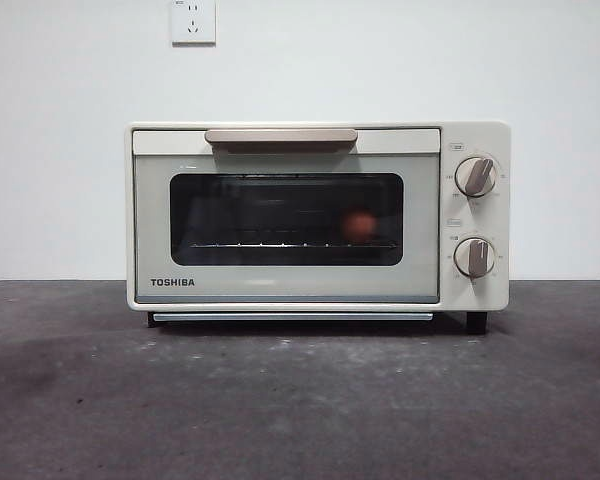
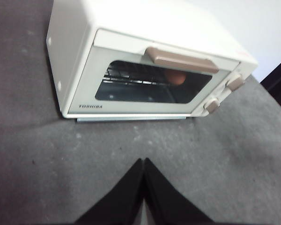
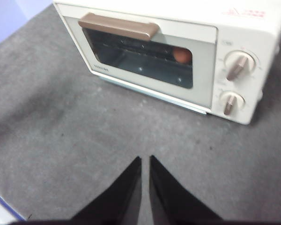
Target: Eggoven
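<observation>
A reddish-brown egg is sitting on the wire rack inside the cream TOSHIBA toaster oven, toward its right side, behind the closed glass door; the left gripper and right gripper are hovering clenched and empty above the grey table, near the oven's front

The egg sits on the rack inside the closed oven, toward its right.
</observation>
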{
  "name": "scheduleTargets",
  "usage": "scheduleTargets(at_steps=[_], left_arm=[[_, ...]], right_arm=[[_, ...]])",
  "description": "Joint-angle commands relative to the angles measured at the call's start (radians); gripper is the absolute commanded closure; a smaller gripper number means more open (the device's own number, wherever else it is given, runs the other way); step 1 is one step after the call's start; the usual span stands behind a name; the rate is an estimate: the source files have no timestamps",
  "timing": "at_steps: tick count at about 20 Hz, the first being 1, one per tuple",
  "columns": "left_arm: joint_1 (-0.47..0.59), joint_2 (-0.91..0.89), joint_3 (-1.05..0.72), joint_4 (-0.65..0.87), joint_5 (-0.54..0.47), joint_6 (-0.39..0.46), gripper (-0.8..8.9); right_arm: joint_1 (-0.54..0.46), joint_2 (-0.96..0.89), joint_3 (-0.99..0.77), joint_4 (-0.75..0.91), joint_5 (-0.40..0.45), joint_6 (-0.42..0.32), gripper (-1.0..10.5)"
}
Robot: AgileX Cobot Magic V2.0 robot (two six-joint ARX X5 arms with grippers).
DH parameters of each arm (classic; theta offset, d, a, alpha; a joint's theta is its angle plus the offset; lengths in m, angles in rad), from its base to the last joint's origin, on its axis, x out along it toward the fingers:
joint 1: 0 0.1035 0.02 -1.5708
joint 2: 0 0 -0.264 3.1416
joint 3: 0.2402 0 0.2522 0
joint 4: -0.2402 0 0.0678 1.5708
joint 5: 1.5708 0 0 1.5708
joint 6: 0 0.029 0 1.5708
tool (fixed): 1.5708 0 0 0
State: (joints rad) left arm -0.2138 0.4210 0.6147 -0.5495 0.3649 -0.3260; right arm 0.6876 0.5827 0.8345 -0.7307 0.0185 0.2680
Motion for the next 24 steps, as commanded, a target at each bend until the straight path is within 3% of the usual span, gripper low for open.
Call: scheduleTargets(at_steps=[1,9,22,24], left_arm=[[-0.003,-0.006,0.015,-0.006,-0.002,0.027,8.06],[-0.003,-0.008,0.015,-0.003,-0.002,0.027,8.06],[-0.003,-0.008,0.015,-0.003,-0.002,0.027,8.06],[-0.002,-0.008,0.014,0.027,-0.007,0.105,8.06]], right_arm=[[0.014,0.003,-0.013,0.045,-0.003,-0.020,9.4],[0.017,0.003,-0.015,0.058,0.042,-0.019,9.4],[0.017,-0.031,-0.015,0.059,0.045,-0.019,9.4],[0.017,-0.031,-0.015,0.059,0.046,-0.019,9.4]])
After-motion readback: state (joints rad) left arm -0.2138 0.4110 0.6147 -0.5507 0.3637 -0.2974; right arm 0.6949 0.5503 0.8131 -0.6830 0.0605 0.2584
